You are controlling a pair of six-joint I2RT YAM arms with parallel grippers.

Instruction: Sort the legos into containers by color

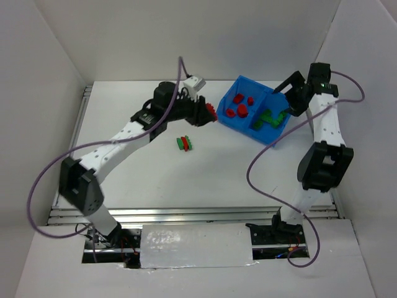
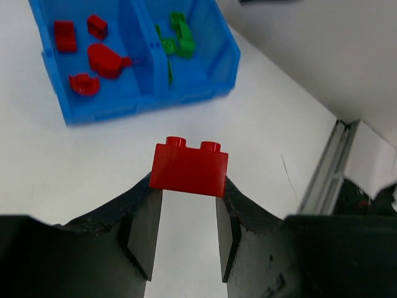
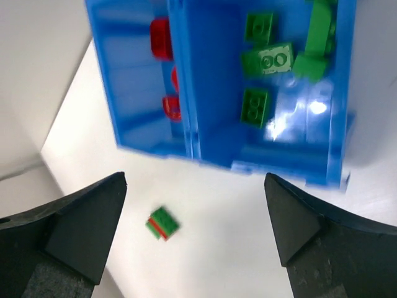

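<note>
Plastic of this kind is judged hard, light and slick: the red brick (image 2: 189,167) is pinched across its flat side faces by the left gripper (image 2: 189,189), near the blue bin (image 2: 99,110). The right gripper (image 3: 195,192) is held spread wide near the green compartment (image 3: 279,146). A green-and-red stack (image 1: 184,143) is seen on the table (image 1: 236,186), to be gripped likewise.

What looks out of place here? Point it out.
A small stack of bricks lies on the table outside the blue bin, with red and green pieces apparently stuck together, so it fits neither compartment as it is. Inside the bin the colours are properly separated.
</note>
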